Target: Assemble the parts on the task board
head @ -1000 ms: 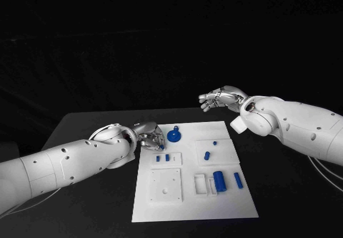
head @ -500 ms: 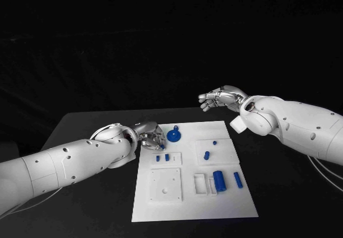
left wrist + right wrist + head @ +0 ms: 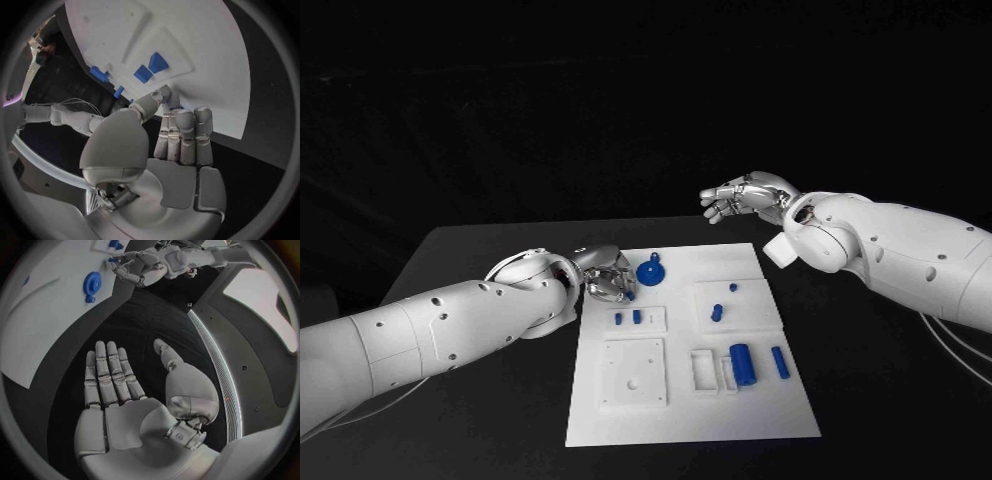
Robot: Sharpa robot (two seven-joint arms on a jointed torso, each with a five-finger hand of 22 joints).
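Note:
The white task board (image 3: 689, 410) lies in the middle of the black table. My left hand (image 3: 606, 280) hovers at the board's far-left edge, beside the blue gear (image 3: 655, 270). Its thumb and curled fingers (image 3: 181, 132) are pressed together, and a small blue part (image 3: 627, 295) shows at their tips, seemingly pinched. My right hand (image 3: 747, 197) is raised beyond the board's far right corner, palm open, fingers (image 3: 109, 375) spread and holding nothing. Two small blue pegs (image 3: 627, 319) stand in a shallow plate. A thick blue cylinder (image 3: 743, 363) and a slim peg (image 3: 780, 362) lie near the middle right.
A raised white block (image 3: 733, 300) carries two small blue pieces (image 3: 718, 312). A square plate with a hole (image 3: 635, 375) sits at the near left of the board. Bare black table (image 3: 488, 400) surrounds the board.

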